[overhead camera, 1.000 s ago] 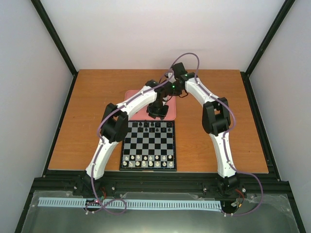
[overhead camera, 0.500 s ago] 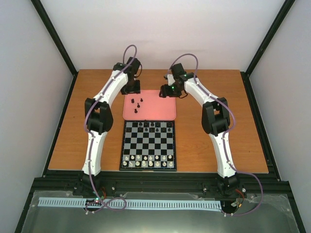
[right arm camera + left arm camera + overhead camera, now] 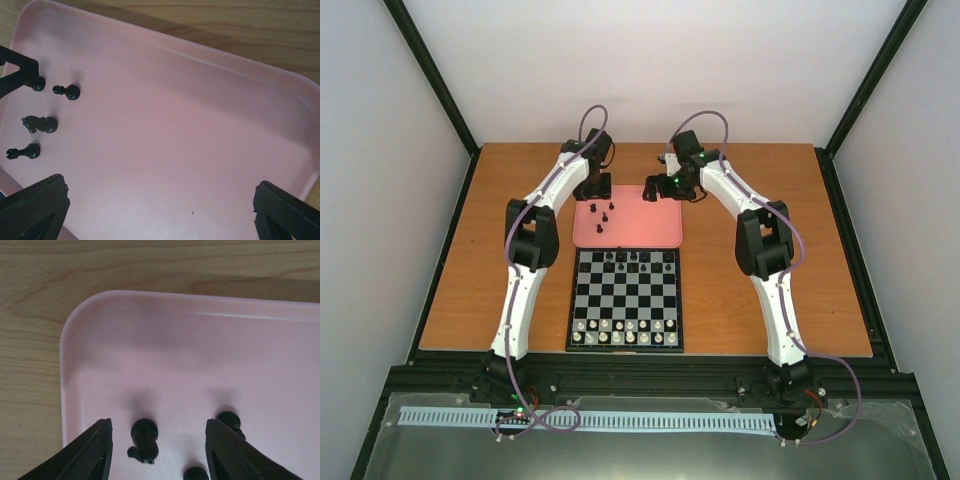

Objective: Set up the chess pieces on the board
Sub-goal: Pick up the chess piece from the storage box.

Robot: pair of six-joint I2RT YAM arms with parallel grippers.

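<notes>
The black-and-silver board (image 3: 625, 300) lies in front of the pink tray (image 3: 650, 235). Several black chess pieces (image 3: 632, 258) stand on its far rows and white ones on its near rows. Several more black pieces (image 3: 604, 215) lie on the tray's left part. My left gripper (image 3: 593, 190) is open over the tray's back-left corner. In the left wrist view (image 3: 159, 452) one piece, a knight (image 3: 144, 440), lies between its fingers, another (image 3: 227, 419) by the right finger, and a third (image 3: 196, 473) lower. My right gripper (image 3: 655, 190) (image 3: 160, 210) is open and empty over the tray's back-right part.
The right wrist view shows the tray's pieces at its left: a pawn (image 3: 67, 91), a knight (image 3: 40, 123), a rook (image 3: 24, 151) and one (image 3: 37, 83) beside the left gripper's finger (image 3: 17, 70). Wooden table (image 3: 770, 270) surrounds tray and board.
My left arm swung from over the tray's front middle to its back-left corner, then eased down toward the pieces. My right gripper opened fully.
</notes>
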